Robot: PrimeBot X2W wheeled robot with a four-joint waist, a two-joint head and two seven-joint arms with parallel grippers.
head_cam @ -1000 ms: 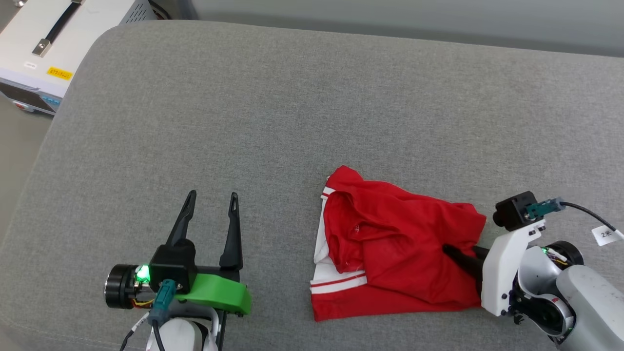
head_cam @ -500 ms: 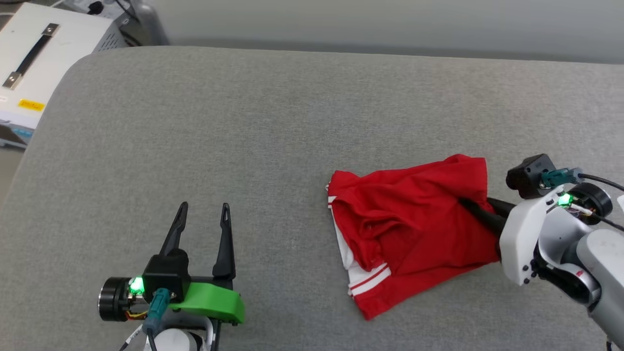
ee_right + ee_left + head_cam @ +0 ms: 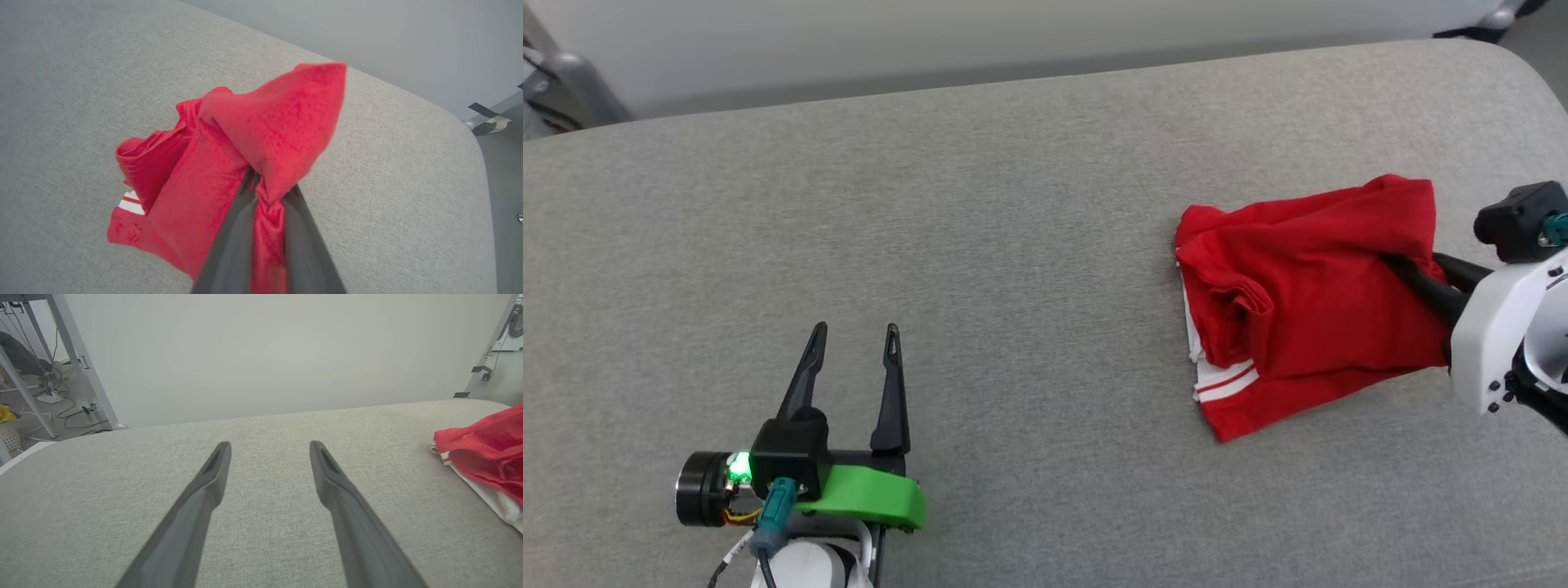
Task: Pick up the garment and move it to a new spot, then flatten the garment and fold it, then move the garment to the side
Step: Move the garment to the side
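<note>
At the right edge of the head view, the right gripper is clamped on the garment. Its fingers stand almost together, with a bunched fold of red cloth pinched between them. The garment lies crumpled at mid-right of the grey cushion. Its gripped end appears raised, and the rest trails toward frame left, with the striped white trim at the lower left of the heap. A pinch on one bunched fold probably serves to carry the whole garment without spreading it, so the step in hand is judged to be the move to a new spot. Flattening and folding are not yet done.

At the lower left of the head view, the left gripper has its fingers spread wide and holds nothing. It sits well apart from the garment, probably to leave the path free.
</note>
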